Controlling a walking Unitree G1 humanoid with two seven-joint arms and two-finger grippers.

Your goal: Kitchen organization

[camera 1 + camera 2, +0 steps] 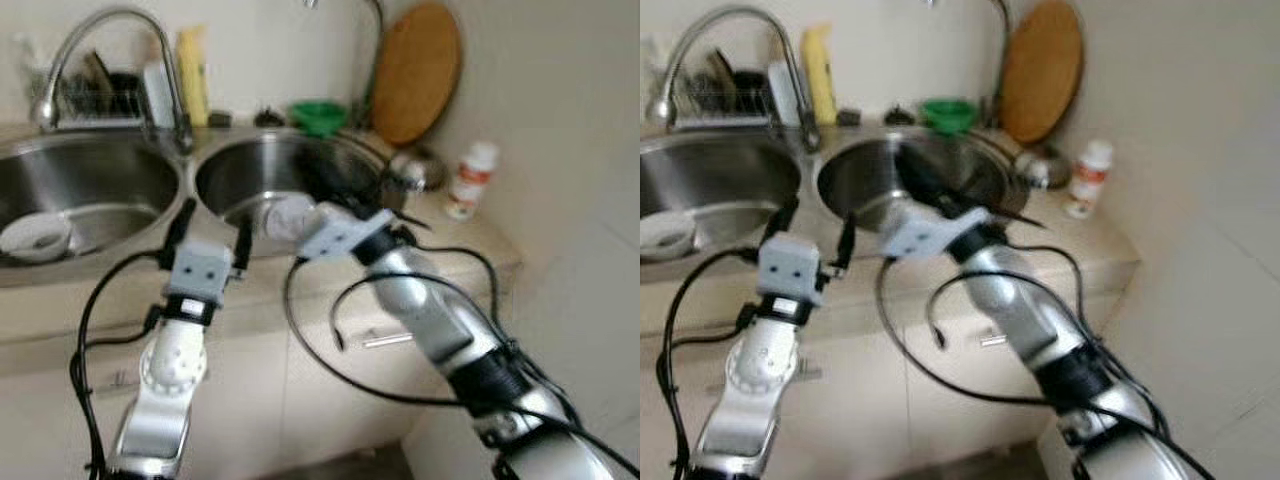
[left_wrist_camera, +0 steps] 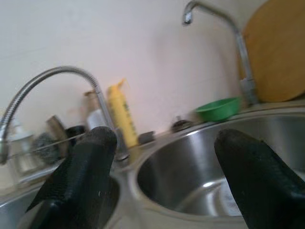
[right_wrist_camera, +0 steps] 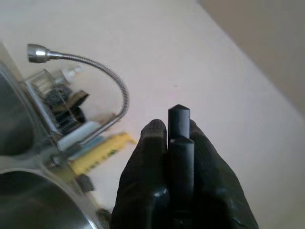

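Left eye view: the right end effector, closed on a thin black rod-like utensil, is held over the right sink basin. The left end effector, open and empty, sits at the bench edge. A slow, level descent is advised.

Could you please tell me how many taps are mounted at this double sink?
2. A flexible gooseneck tap arches over the left basin, its base between the two basins. A second, thinner tap rises behind the right basin, beside the round wooden board.
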